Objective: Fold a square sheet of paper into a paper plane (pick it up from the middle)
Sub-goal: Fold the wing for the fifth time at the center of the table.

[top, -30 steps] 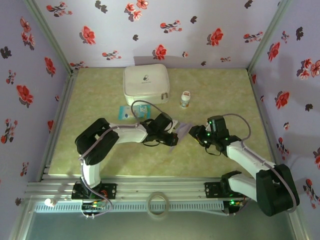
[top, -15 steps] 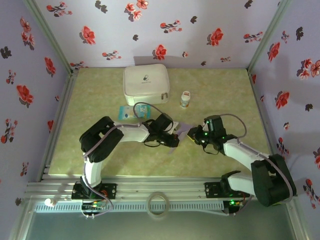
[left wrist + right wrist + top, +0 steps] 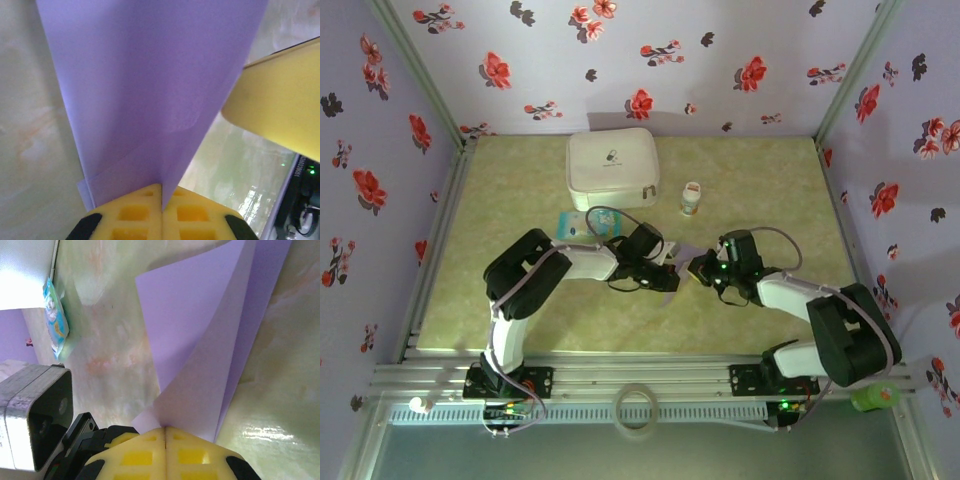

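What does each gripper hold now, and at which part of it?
Both hold the thin lavender sheet of paper, partly folded. The left gripper pinches the narrow end where its layers meet; the right gripper pinches the paper close beside it.

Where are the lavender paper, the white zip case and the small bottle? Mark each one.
lavender paper (image 3: 150, 90), left wrist view, flat middle of the sheet.
white zip case (image 3: 612, 165), top external view, centre of its lid.
small bottle (image 3: 691, 203), top external view, its white body.
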Motion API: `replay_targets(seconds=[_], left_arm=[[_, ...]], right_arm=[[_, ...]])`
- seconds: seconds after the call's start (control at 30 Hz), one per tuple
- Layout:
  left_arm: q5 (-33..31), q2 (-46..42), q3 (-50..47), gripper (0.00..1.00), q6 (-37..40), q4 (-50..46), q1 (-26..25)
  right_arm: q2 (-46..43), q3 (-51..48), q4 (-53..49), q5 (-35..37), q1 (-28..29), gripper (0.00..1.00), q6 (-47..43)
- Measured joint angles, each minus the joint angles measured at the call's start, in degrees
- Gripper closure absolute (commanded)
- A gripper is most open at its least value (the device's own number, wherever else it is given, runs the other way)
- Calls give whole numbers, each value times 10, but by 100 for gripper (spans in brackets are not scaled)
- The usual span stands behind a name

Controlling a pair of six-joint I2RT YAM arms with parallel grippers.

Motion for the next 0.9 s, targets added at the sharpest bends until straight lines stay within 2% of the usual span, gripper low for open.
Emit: replay_targets(seconds=[0.2,0.57,0.9], left_arm=[[31,10,0,99,-26,19,7],[59,24,0,100,-72,50,13],[70,37,-5,100,-128,102,15]], right_arm=[[31,0,15,7,0,94,0],[30,0,16,18,-8,94,0],[-35,-22,32,60,-21,93,-7]])
